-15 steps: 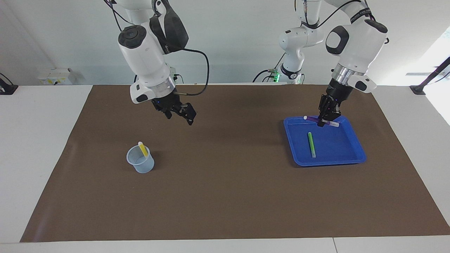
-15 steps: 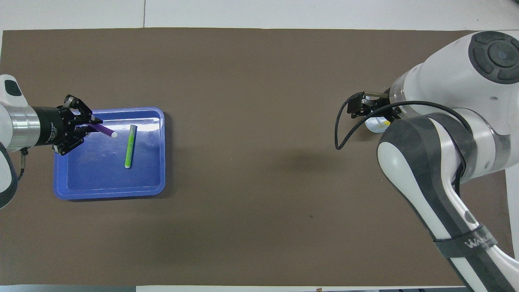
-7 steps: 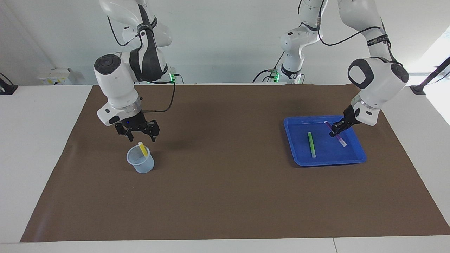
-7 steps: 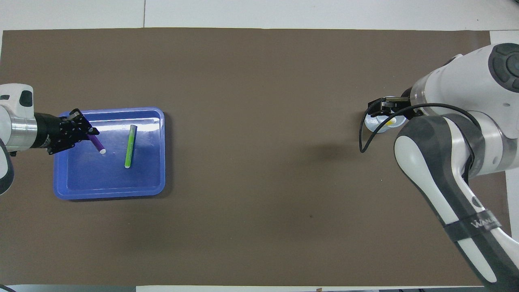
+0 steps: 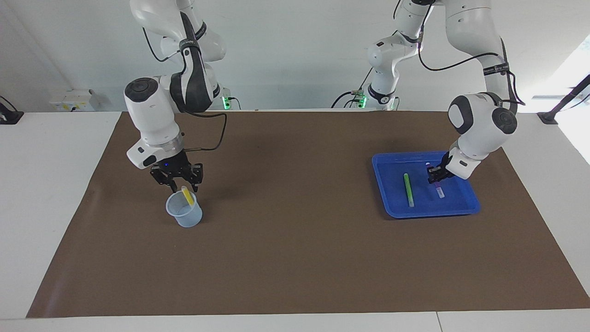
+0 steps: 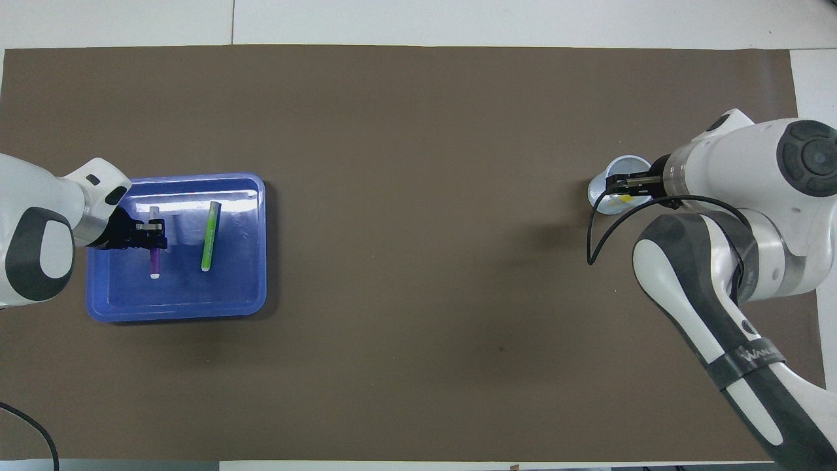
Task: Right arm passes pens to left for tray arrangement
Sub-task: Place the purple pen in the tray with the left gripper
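The blue tray (image 5: 461,199) (image 6: 131,291) lies toward the left arm's end of the table. A green pen (image 5: 408,190) (image 6: 208,237) lies flat in it. My left gripper (image 5: 433,175) (image 6: 152,237) is low inside the tray, shut on the purple pen (image 5: 439,189) (image 6: 155,261). That pen runs parallel to the green one. I cannot tell whether it touches the tray floor. The yellow pen (image 5: 187,195) (image 6: 626,197) leans in a translucent cup (image 5: 186,215) (image 6: 600,198) toward the right arm's end. My right gripper (image 5: 183,186) (image 6: 618,186) is down at the pen's top, its fingers still apart on either side of it.
A brown mat (image 5: 295,240) (image 6: 418,294) covers most of the white table. The cup and the tray are the only things standing on it. A black cable (image 6: 592,235) loops from the right arm's wrist beside the cup.
The left gripper swung the purple pen round and lowered it beside the green pen. The right gripper came down over the cup to the yellow pen, and its fingers have narrowed.
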Robot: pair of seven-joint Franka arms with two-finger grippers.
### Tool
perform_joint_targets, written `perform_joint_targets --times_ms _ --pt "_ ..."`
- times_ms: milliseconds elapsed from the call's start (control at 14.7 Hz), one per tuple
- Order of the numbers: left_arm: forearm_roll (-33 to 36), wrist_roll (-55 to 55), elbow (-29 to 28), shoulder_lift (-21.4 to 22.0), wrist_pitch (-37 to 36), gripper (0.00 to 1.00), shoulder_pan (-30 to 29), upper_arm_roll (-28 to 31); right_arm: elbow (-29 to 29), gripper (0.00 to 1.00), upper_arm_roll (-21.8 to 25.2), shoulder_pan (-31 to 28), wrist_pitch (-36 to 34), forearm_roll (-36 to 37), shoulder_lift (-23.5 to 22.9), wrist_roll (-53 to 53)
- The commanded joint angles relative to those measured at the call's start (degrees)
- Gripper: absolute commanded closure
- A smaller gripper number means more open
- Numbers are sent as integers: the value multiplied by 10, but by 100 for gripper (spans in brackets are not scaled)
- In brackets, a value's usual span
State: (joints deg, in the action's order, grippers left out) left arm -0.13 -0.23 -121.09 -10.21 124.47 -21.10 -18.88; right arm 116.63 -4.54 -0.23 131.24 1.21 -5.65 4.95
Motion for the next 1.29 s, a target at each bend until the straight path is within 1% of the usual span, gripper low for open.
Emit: perform_joint_targets --times_ms 0,136,204,271,339,407,543,679,814,1018,1086,1222 --pt "15 6 -6 -12 18 100 6 3 17 39 0 -4 21 7 6 -12" --pt "16 7 -9 -11 21 100 4 3 22 47 0 -4 17 7 8 -13" --pt "16 7 -13 -11 23 100 3 3 27 59 0 -2 18 7 11 -13" --pt "15 7 -13 -10 24 100 3 3 27 90 0 -2 17 7 11 -13" --pt "15 6 -15 -10 25 28 4 3 27 100 0 -2 17 7 11 -13" --pt "16 7 -16 -10 24 0 4 3 26 100 0 -3 13 7 11 -13" --pt "15 8 -15 -10 24 0 1 3 7 100 -1 -2 -3 7 7 -13" --pt "16 7 -12 -10 23 0 1 3 -18 100 -1 -2 -33 7 11 -13" --pt "16 7 -9 -11 22 0 0 3 -59 100 -1 -2 -91 7 15 -11" --pt "15 7 3 -9 10 0 -1 3 -139 100 -4 -2 -196 5 19 -8" --pt "15 7 15 -7 -9 0 -1 2 -163 100 -6 -2 -225 -1 19 -7" --pt "15 6 58 -6 -64 0 1 1 -200 100 -10 0 -272 -6 17 -1"
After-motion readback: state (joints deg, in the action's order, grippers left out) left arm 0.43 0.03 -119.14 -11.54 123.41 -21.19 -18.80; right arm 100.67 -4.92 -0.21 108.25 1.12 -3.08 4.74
